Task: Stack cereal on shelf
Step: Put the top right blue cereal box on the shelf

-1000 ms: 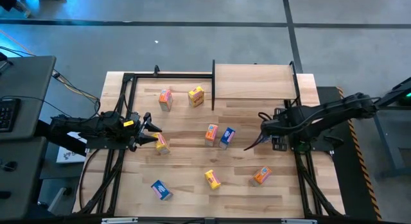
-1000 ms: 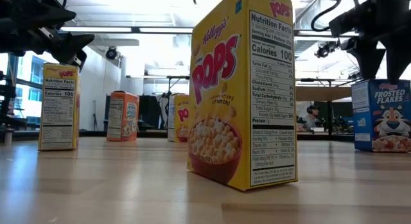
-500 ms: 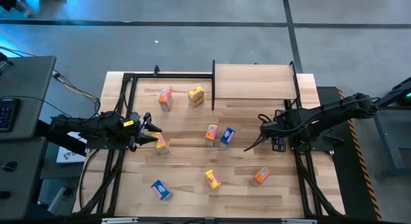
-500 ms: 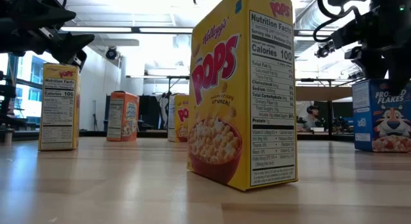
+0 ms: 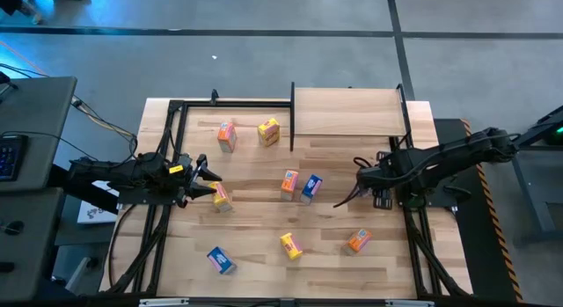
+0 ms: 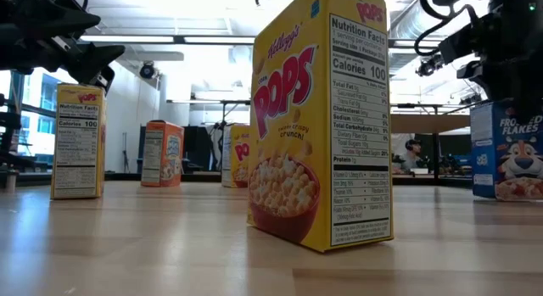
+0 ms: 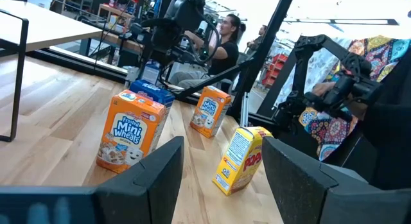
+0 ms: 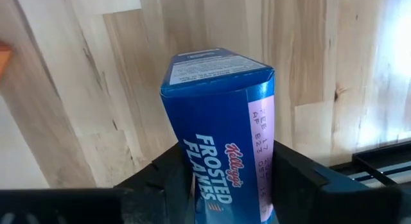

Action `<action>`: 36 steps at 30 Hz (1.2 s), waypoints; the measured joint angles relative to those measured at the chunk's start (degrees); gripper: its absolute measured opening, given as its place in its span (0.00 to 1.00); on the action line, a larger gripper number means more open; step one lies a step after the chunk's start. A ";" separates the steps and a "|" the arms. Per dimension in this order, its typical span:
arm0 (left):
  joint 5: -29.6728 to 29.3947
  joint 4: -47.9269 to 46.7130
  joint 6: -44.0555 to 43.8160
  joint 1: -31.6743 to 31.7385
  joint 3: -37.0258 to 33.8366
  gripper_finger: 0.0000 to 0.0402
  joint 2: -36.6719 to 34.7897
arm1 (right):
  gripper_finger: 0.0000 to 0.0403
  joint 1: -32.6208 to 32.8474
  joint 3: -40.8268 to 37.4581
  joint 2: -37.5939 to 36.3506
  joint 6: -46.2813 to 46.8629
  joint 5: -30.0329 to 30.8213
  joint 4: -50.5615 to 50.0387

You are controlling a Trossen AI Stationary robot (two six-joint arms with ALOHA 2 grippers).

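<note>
Room: open hall with grey floor around the table; a seated person (image 7: 225, 45) beyond the far edge in the left wrist view.
Tabletop (image 5: 264, 219): pale wooden planks inside a black frame, cereal boxes scattered across it.
Shelf (image 5: 345, 112): flat light-wood board on thin black posts, at the table's far right corner, close beside the far yellow box.
Right gripper (image 5: 365, 182): reaching in from the right edge, just in front of the shelf; fingers pressed against both sides of the blue Frosted Flakes box (image 8: 218, 121), clamped on it.
Left gripper (image 5: 211, 177): low over the left side of the table, fingers apart, nothing between them; a small yellow-and-orange box (image 5: 221, 197) just beside the fingertips.
Blue Frosted Flakes box, look: blue carton, white lettering down the front, pale side panel with small print, upright in the grip; seen at the right edge of the low view.
Far row: orange box (image 5: 227, 135) and yellow box (image 5: 268, 132), near each other, left of the shelf.
Middle pair: orange Mini Wheats box (image 5: 289, 183) and second blue box (image 5: 310, 187), just beside each other, between the two grippers.
Near row: third blue box (image 5: 220, 259), yellow Pops box (image 5: 291, 245), another orange box (image 5: 358, 241), well apart.
Yellow Pops box, look: upright, red lettering, bowl of cereal on the front, nutrition panel on the side.
</note>
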 joint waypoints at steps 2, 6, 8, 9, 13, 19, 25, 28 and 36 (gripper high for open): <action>0.00 0.00 0.00 0.00 0.00 0.50 0.02 | 0.40 0.00 1.14 -0.02 0.00 0.02 -0.35; 0.00 -0.01 0.00 0.00 0.00 0.50 0.01 | 0.40 0.00 4.33 -0.02 -0.02 0.58 -1.30; 0.00 -0.01 0.00 0.00 0.00 0.50 0.02 | 0.40 0.00 6.23 -0.02 -0.03 1.73 -2.75; 0.00 0.00 0.00 0.00 0.00 0.50 0.02 | 0.40 0.00 7.24 -0.02 -0.04 2.33 -3.59; 0.00 0.00 0.00 0.00 0.00 0.50 0.02 | 0.40 0.00 11.55 -0.02 -0.02 4.22 -6.70; -1.00 0.00 -0.02 -0.02 0.00 0.50 0.02 | 0.40 0.00 18.76 0.01 -0.33 7.55 -9.03; -4.02 0.00 -0.01 -0.02 0.00 0.50 0.01 | 0.40 -0.02 26.33 -0.02 -0.52 13.23 -12.70; -4.81 0.00 0.00 -0.02 0.00 0.50 0.02 | 0.40 -0.14 30.08 0.01 -2.08 15.51 -14.23; -5.01 0.00 0.00 -0.02 0.00 0.50 0.01 | 0.40 -4.81 39.41 0.01 -9.56 21.64 -14.41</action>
